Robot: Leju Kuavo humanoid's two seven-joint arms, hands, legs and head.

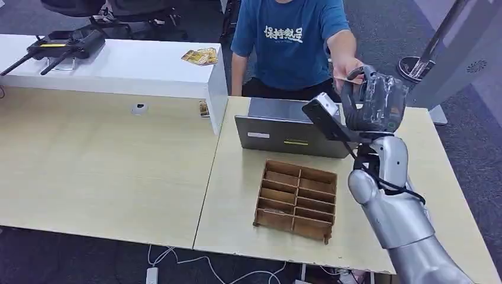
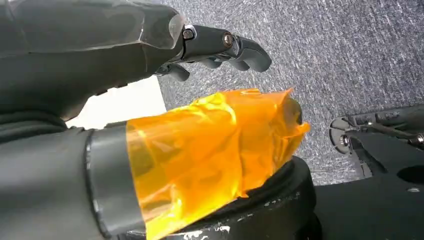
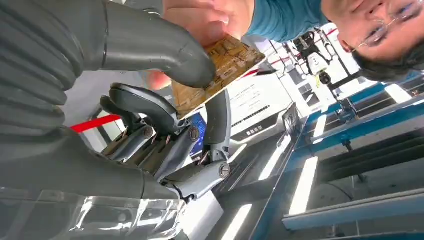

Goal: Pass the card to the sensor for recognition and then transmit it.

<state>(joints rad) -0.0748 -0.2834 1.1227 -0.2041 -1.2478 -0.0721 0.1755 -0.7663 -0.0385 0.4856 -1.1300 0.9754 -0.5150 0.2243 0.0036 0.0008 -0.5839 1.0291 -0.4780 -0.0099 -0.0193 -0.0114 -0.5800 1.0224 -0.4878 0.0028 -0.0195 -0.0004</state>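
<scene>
Robot's right hand [image 1: 373,100] and a person's hand [image 1: 346,70] both hold a yellow patterned card [image 3: 215,75] in the air.

Handover appears underway; release is left. The left hand [image 2: 210,47] hangs empty, fingers loosely curled. The person's blue shirt [image 1: 290,35] bears Chinese characters, unreadable.

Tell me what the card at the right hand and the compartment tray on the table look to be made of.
Card: looks like thin, stiff plastic or coated card, golden-brown print with a slight sheen; it stays flat between the right hand and the person's hand. I can't say which. Compartment tray: probably thin wood or fibreboard, matte brown, with slotted flat dividers and darker cut edges.
</scene>
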